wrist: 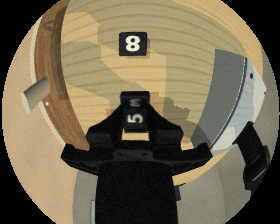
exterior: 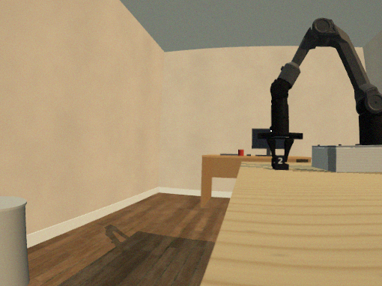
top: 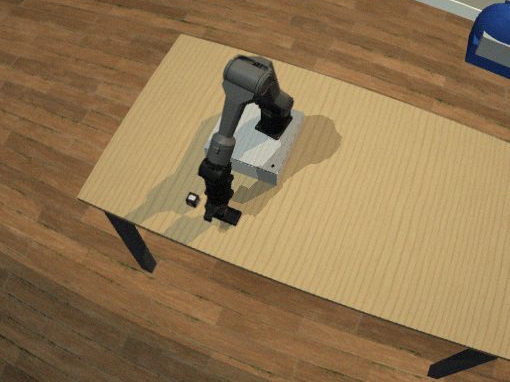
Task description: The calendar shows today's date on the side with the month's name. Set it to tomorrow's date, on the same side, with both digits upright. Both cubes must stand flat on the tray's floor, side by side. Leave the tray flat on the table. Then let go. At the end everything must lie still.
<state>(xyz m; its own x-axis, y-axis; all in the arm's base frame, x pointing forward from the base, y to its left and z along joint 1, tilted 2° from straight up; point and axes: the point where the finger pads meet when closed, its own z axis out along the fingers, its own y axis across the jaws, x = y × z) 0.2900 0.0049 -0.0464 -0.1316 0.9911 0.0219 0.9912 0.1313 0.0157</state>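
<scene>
My gripper (top: 214, 213) points straight down near the table's front left edge and is shut on a dark number cube (wrist: 134, 118). That cube shows a 5 on top in the wrist view and a 2 on its side in the exterior view (exterior: 280, 161). It sits very low, at about table level. A dark low piece, which looks like the tray (top: 231, 216), lies right beside the fingers. I cannot tell whether the cube stands in it. The second cube (top: 192, 199) (wrist: 133, 43) lies alone on the table to the left in the top view, with an 8 on top.
The arm's grey base block (top: 257, 146) stands just behind the gripper. The table's front edge (top: 150, 229) is close by. Off the table, a grey bin (exterior: 13, 239) and a far desk (exterior: 240, 164) stand on the floor.
</scene>
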